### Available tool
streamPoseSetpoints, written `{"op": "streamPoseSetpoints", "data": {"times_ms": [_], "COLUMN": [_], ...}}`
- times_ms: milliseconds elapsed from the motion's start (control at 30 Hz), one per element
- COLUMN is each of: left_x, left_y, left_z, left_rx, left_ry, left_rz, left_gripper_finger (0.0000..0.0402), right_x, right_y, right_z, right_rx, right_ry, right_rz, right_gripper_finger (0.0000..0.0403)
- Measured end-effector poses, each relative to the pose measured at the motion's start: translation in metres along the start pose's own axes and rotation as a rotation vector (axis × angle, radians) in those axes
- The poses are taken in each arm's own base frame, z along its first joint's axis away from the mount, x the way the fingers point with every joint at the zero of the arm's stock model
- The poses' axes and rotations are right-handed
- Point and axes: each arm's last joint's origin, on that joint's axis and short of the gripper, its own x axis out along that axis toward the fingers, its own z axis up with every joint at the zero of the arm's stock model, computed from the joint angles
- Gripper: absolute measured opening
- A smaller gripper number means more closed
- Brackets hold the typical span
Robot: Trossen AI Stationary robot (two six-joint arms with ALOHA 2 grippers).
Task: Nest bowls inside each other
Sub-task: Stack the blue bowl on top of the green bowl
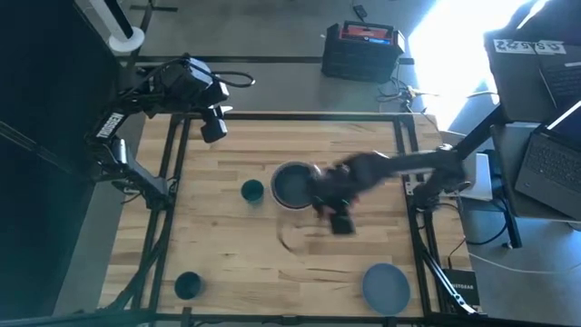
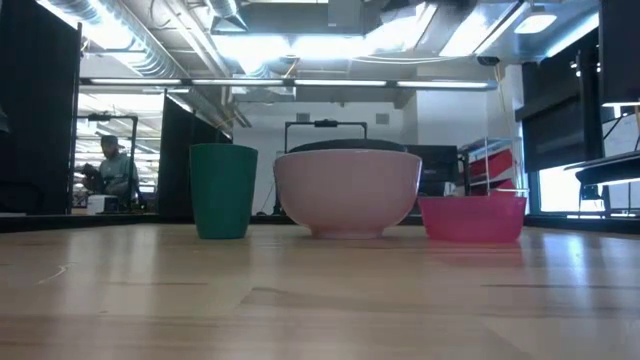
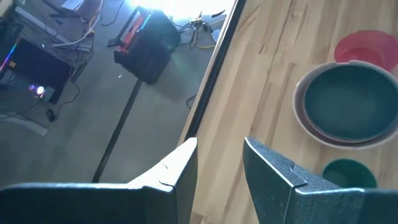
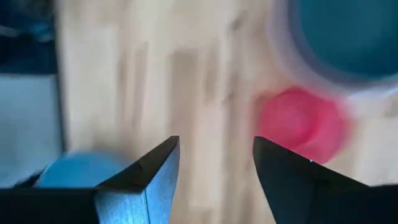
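Note:
A pale pink bowl (image 1: 280, 202) stands mid-table with a grey-blue bowl (image 1: 292, 183) nested in it; in the low view the pink bowl (image 2: 347, 192) rests on its base. A red bowl (image 4: 301, 121) sits on the wood just right of it, also seen in the low view (image 2: 471, 217). A small dark teal cup (image 1: 252, 191) stands left of the stack, another (image 1: 187, 285) near the front left, and a second grey-blue bowl (image 1: 386, 284) at the front right. My right gripper (image 4: 216, 142) hangs open above the table beside the red bowl. My left gripper (image 3: 221, 142) waits open at the far left.
Black frame rails (image 1: 407, 182) run along the table's left, right and far sides. A black crate (image 1: 361, 50) sits on the floor beyond the far edge. Bare wood (image 1: 236, 254) lies between the stack and the front edge.

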Motion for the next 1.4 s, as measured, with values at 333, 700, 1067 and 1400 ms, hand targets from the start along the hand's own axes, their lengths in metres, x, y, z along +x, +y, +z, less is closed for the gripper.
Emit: {"op": "streamPoseSetpoints", "data": {"times_ms": [333, 700, 1067, 1400], "left_x": [-0.003, -0.003, -0.003, -0.003], "left_y": [0.001, 0.001, 0.001, 0.001], "left_z": [-0.001, -0.001, -0.001, -0.001], "left_rx": [0.037, 0.019, -0.004, -0.007], "left_ry": [-0.007, -0.007, -0.007, -0.007], "left_rz": [0.001, 0.001, 0.000, 0.000], "left_gripper_finger": [0.0111, 0.0111, 0.0111, 0.0111], "right_x": [0.056, 0.119, 0.150, 0.131], "right_y": [0.089, 0.095, 0.081, 0.082], "right_z": [-0.122, -0.166, -0.180, -0.178], "right_rx": [0.130, 0.235, 0.292, 0.290], "right_ry": [0.073, 0.105, 0.118, 0.093], "right_rz": [0.066, 0.099, 0.063, 0.040], "right_gripper_finger": [0.0182, 0.0182, 0.0181, 0.0181]}}
